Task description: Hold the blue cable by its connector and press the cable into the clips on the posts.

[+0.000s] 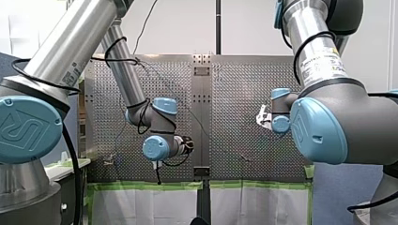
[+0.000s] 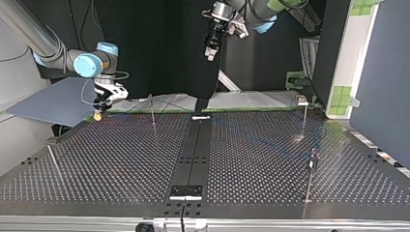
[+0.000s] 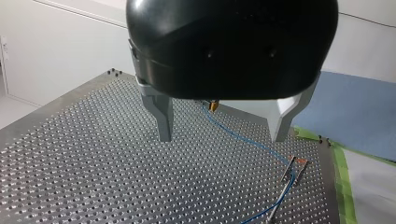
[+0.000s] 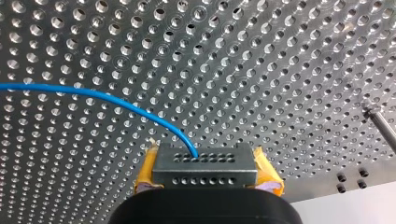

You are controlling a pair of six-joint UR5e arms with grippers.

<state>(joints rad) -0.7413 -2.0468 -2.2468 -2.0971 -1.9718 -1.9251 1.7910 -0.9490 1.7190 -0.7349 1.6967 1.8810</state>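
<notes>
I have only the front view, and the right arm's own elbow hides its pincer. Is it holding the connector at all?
Observer: Yes. In the right wrist view the right pincer has its yellow pads shut on the metal connector, and the blue cable leaves the connector's face and curves away over the table.
Operator: And the left pincer? I see only its side here.
Observer: In the left wrist view the left pincer is open, with nothing between its metal fingers, and it hangs above the table.
</notes>
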